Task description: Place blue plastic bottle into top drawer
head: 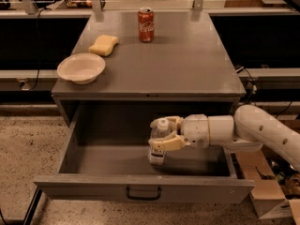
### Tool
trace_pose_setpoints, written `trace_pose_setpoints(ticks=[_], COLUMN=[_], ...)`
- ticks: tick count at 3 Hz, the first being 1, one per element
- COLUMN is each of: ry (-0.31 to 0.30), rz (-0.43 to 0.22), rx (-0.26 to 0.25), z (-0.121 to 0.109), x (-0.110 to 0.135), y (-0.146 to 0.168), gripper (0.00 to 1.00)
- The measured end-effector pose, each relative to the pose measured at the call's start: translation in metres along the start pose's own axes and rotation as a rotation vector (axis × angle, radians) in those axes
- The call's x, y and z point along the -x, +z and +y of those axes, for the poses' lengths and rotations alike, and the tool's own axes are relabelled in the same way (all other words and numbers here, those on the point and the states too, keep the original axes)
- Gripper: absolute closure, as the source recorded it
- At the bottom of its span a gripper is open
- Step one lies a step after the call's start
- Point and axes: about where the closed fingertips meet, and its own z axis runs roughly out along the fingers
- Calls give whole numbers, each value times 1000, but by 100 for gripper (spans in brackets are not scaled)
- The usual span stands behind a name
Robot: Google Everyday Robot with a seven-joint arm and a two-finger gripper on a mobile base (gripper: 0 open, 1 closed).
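1. We see the jaws reaching inside the open drawer (93,184), opening around the upper part of the bottle (158,154).
2. The bottle stands upright between them, its base down at the drawer floor.
3. Above and behind the jaws, the tabletop (187,64) carries a can (146,25), a sponge (103,45) and a bowl (81,68).

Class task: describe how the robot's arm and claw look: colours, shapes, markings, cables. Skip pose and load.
The arm is smooth, white and tubular, with rounded joints and small dark dots along one segment. The claw, opening around the blue plastic bottle in the top drawer, has two thick cream-yellow fingers on a white cylindrical wrist. No cables show.
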Motion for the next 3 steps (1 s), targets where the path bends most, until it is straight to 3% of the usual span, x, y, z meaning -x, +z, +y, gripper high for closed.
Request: trace_pose_setpoints(ticks=[1,2,3], ry=[-1,-1,-1], rz=[0,-1,-1], rx=[4,8,8], z=[1,1,1], x=[1,1,1], y=[2,3,3], gripper=[14,0,0])
